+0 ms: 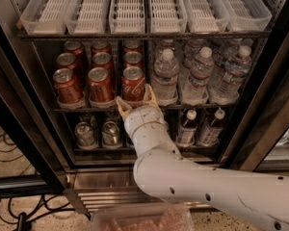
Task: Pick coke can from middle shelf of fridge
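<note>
- The coke can (133,83) shows white Coca-Cola script on its red side, under a silver top.
- The other red cans (100,84) to its left and farther back show plain sides with no writing that can be read. The labels on the water bottles (198,76) to its right cannot be read either.
- The coke can stands at the near end of the third lane from the left on the middle shelf (77,109) of the fridge (101,179).
- The gripper (134,96) sits just in front of the can's foot with its jaws spread. One tan finger is low on the can's left and the other is at its lower right edge. Whether they touch it cannot be told.
- The white arm (202,182) comes in from the near right, bends, and points its wrist up and into the fridge.
- White slotted trays (127,8) fill the shelf above, and small silver cans (85,134) stand on the shelf below.
</note>
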Motion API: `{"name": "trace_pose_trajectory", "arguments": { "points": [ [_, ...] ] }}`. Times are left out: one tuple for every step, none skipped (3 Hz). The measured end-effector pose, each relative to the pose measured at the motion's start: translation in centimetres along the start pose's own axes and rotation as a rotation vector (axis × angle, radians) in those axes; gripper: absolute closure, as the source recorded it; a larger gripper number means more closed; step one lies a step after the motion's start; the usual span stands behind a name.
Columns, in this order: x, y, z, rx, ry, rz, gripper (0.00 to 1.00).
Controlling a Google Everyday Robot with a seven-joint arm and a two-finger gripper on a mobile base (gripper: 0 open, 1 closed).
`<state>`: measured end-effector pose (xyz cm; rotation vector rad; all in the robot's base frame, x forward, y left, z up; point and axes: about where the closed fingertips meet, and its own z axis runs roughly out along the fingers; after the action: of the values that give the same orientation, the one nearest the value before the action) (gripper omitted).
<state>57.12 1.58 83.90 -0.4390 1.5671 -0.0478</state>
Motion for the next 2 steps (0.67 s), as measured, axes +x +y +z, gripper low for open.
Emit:
{"name": "trace_pose_trajectory", "arguments": {
  "points": [
    [-0.05,0.01,0.46,0.005,-0.007,0.008,0.43],
    [-0.43,-0.36,1.08,0.014,-0.022,0.019,0.42]
  ]
}}
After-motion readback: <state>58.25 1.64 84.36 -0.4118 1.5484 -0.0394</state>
